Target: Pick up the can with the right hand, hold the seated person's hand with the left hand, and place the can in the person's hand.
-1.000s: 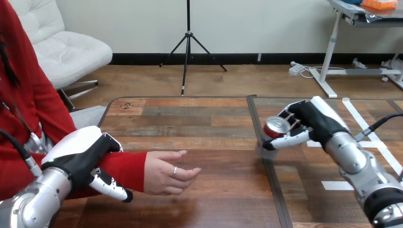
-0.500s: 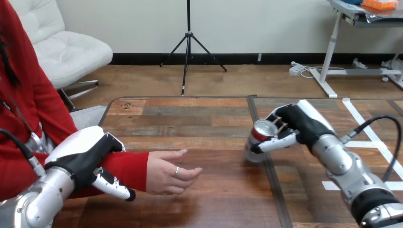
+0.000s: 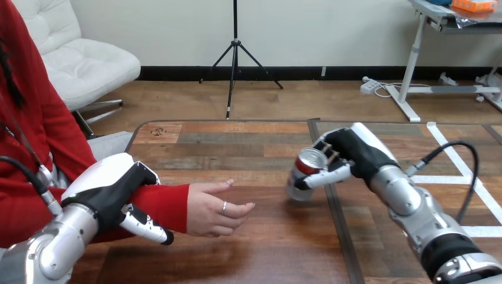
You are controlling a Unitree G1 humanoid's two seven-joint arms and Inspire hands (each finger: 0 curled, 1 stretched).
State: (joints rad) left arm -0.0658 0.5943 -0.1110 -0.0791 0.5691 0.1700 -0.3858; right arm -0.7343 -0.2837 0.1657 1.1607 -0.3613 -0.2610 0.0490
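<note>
The right hand (image 3: 350, 155) curls round a shiny cylindrical can (image 3: 303, 171) over the wood table (image 3: 237, 148). The left hand (image 3: 109, 189) clasps the person's sleeved forearm (image 3: 170, 204).

Black with white shells, the left robot hand (image 3: 111, 190) and right robot hand (image 3: 350, 154); silver forearms (image 3: 409, 204).

Bright, even indoor light on my feed, no dim corners on the table (image 3: 248, 148). A pale sheen lies across its far planks, with no hard glare. There is a soft-edged dark patch on the wood just under the person's hand (image 3: 214, 208), so I read the light as diffuse, from overhead. The can (image 3: 303, 170) has a small highlight on its rim. The white shell of the left hand (image 3: 109, 186) is bright, with its detail intact.
</note>
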